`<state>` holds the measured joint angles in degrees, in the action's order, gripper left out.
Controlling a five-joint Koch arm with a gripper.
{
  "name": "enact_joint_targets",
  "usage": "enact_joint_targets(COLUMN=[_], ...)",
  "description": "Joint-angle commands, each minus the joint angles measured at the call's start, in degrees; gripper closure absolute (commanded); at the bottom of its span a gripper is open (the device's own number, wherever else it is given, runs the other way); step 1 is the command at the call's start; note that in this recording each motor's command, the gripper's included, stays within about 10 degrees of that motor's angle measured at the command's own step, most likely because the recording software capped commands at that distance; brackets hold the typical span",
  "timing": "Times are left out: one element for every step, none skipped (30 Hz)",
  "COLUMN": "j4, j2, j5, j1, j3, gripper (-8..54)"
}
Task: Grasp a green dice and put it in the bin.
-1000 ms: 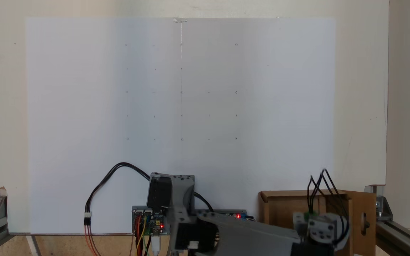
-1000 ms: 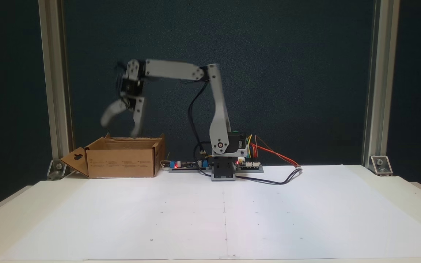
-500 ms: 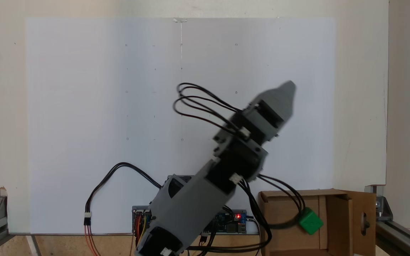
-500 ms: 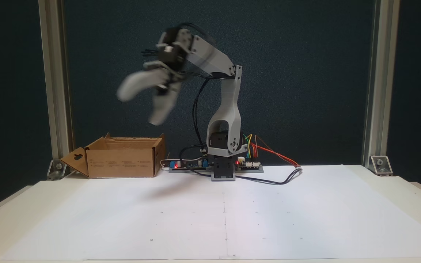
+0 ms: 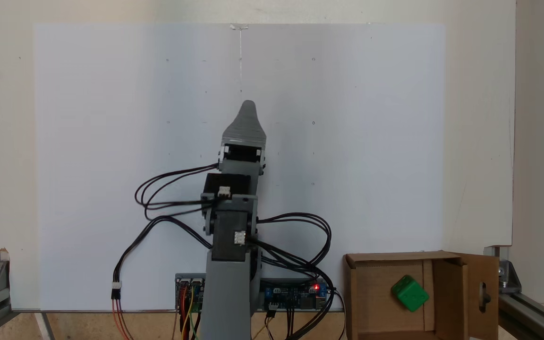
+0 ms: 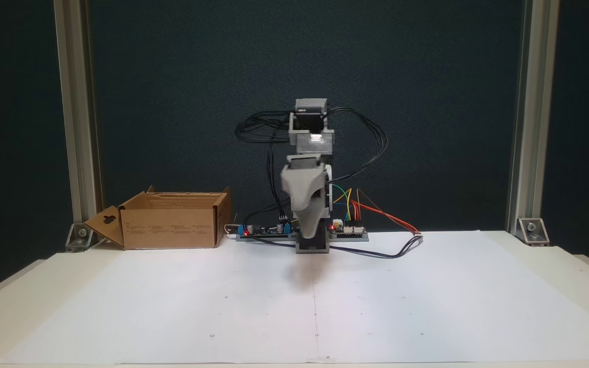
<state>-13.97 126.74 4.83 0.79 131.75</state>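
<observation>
Resting tilted inside the cardboard bin [image 5: 371, 293], the green dice [image 5: 410, 293] looks light, stiff and slick, so you would grip it across two flat faces, while your pincer [image 5: 247, 118], well apart over the counter [image 6: 172, 306], hides whether it is spread.

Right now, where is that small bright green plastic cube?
In the top-down fixed view, the small bright green plastic cube lies inside the brown cardboard box at the lower right, right of the arm's base.
</observation>
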Motion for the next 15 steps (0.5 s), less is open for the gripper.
enact_joint_targets(j4=[9.4,12.2,14.7,17.3,19.9,22.4,24.9,27.4,30.0,32.6,35.2,37.7,40.1,42.3,44.7], j2=[4.0,5.2,6.1,6.8,7.6,7.9,8.3,8.9,9.0,9.1,9.1,9.1,9.1,9.1,9.1], j5=[1.8,1.8,1.8,1.8,1.8,1.8,1.8,1.8,1.8,1.8,1.7,1.6,1.6,1.3,1.2], j1=[-3.0,-4.1,-5.0,-5.3,-5.4,-5.3,-5.1,-4.9,-4.8,-4.7,-4.7,-4.7,-4.7,-4.5,-3.9], j3=[-0.5,0.0,0.3,0.7,1.0,1.3,1.9,2.7,4.0,5.4,6.9,8.2,9.1,10.3,11.5], gripper=[0.4,0.4,0.3,0.3,0.3,0.3,0.3,0.2,0.1,0.2,0.2,0.3,0.2,0.1,0.1])
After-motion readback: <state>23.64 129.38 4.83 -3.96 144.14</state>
